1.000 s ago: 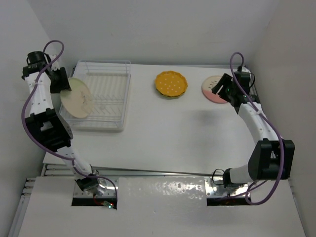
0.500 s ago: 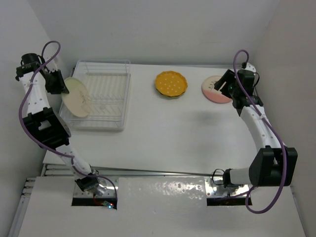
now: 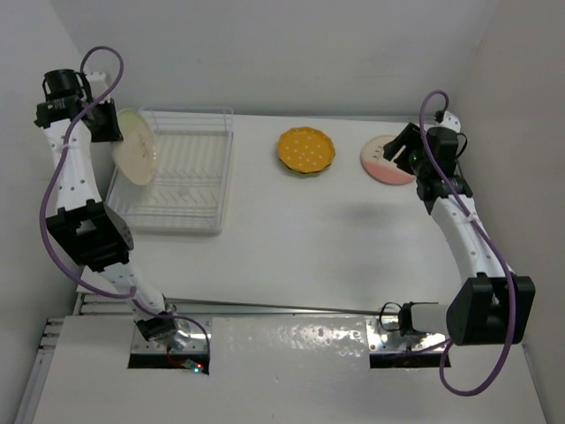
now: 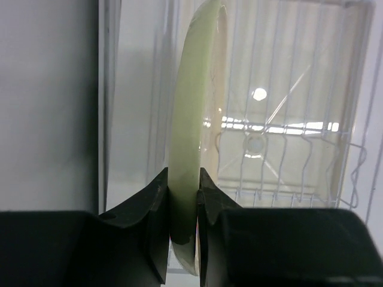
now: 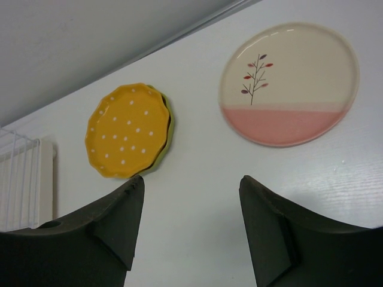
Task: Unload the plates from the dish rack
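Note:
My left gripper [image 3: 108, 125] is shut on the rim of the pale green-cream plate [image 3: 136, 147] and holds it on edge above the left side of the dish rack [image 3: 190, 168]. In the left wrist view the plate [image 4: 190, 113] stands between my fingers [image 4: 210, 197], with the rack [image 4: 287, 131] below. The orange dotted plate [image 3: 305, 149] lies on the lime green plate [image 5: 169, 128] at the table's back middle. The cream-and-pink plate [image 3: 383, 159] lies at the back right. My right gripper [image 3: 399, 150] is open above it; the wrist view shows both plates [image 5: 125, 130] [image 5: 289, 82] beyond the gripper [image 5: 191, 179].
The rack's slots hold no other plates. White walls stand close on the left, the back and the right. The table's near edge has a metal rail [image 3: 265, 306] in front of the arm bases.
My left gripper has lifted the pale green-cream plate up and back out of the rack's slots. My right arm has drawn back slightly from the cream-and-pink plate.

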Action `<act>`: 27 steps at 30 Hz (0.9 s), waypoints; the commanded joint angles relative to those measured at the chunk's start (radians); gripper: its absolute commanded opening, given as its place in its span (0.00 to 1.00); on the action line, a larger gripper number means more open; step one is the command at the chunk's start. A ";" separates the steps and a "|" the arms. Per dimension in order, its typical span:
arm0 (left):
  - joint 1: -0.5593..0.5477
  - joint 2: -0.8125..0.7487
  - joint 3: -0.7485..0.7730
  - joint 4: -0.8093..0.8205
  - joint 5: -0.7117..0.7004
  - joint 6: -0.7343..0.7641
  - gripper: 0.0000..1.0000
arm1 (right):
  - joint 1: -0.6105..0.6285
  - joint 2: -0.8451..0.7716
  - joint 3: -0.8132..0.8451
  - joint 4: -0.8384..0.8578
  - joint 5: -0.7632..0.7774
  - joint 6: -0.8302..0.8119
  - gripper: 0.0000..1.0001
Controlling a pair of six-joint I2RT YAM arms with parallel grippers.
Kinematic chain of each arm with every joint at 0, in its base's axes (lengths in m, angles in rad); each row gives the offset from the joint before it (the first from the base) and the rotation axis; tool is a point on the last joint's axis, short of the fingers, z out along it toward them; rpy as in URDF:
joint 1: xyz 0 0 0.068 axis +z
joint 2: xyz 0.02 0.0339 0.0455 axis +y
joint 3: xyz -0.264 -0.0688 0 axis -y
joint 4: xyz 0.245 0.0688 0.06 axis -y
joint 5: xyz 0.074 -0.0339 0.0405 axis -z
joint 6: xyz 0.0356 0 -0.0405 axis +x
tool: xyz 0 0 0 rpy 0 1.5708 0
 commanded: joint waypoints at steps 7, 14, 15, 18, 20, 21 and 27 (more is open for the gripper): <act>-0.062 -0.145 0.179 0.184 0.058 -0.086 0.00 | 0.007 -0.037 0.002 0.099 -0.101 0.004 0.62; -0.099 -0.111 0.276 0.249 0.241 -0.277 0.00 | 0.185 0.131 0.187 0.153 -0.540 -0.060 0.67; -0.114 -0.110 0.268 0.258 0.309 -0.312 0.00 | 0.223 0.189 0.219 0.206 -0.602 -0.048 0.72; -0.200 -0.113 0.215 0.281 0.409 -0.321 0.00 | 0.270 0.280 0.267 0.366 -0.764 0.087 0.81; -0.251 -0.119 0.167 0.310 0.471 -0.332 0.00 | 0.280 0.363 0.299 0.478 -0.813 0.224 0.82; -0.264 -0.122 0.153 0.327 0.526 -0.350 0.00 | 0.291 0.387 0.330 0.556 -0.821 0.256 0.82; -0.375 -0.104 0.113 0.365 0.627 -0.355 0.00 | 0.359 0.518 0.474 0.518 -0.782 0.190 0.86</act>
